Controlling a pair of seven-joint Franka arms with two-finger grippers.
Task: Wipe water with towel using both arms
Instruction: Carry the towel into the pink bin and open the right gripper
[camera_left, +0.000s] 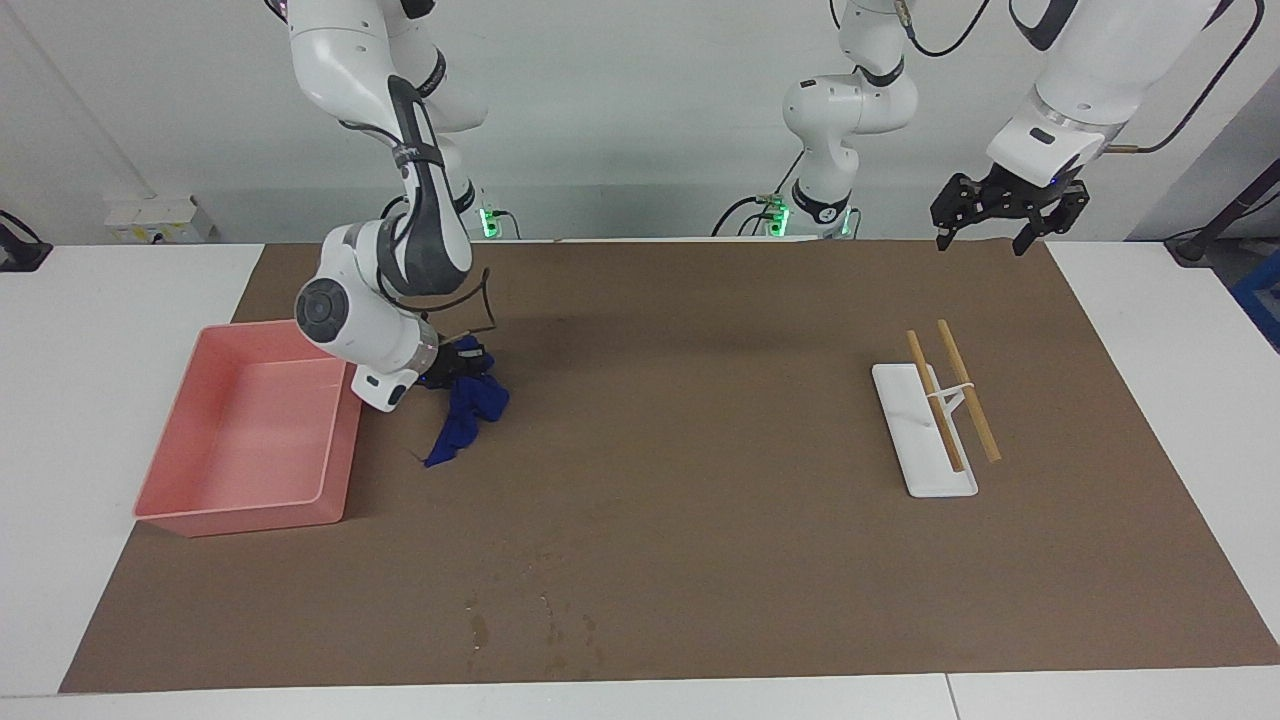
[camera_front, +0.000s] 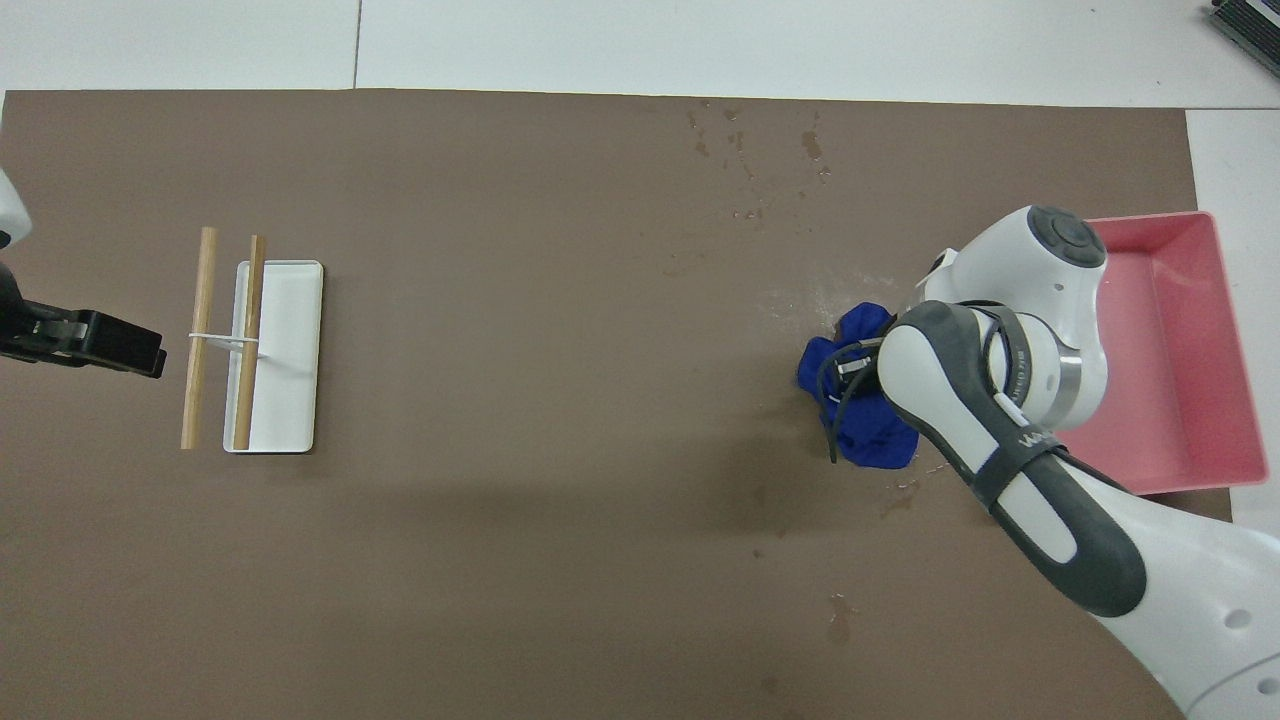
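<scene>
A crumpled blue towel (camera_left: 468, 408) hangs from my right gripper (camera_left: 452, 362), which is shut on its top, just beside the pink tray. The towel's lower tip dangles close to the brown mat (camera_left: 700, 520). In the overhead view the towel (camera_front: 862, 420) shows from under the right wrist, and the gripper itself is mostly hidden. The water (camera_front: 798, 298) is a faint scatter of pale specks on the mat, slightly farther from the robots than the towel. My left gripper (camera_left: 994, 218) waits open in the air over the mat's edge at the left arm's end, also visible in the overhead view (camera_front: 140, 350).
A pink tray (camera_left: 185, 505) sits at the right arm's end of the table. A white tray (camera_left: 925, 470) with two wooden sticks (camera_left: 968, 392) across it lies toward the left arm's end. Dark blotchy stains (camera_left: 545, 625) mark the mat's edge farthest from the robots.
</scene>
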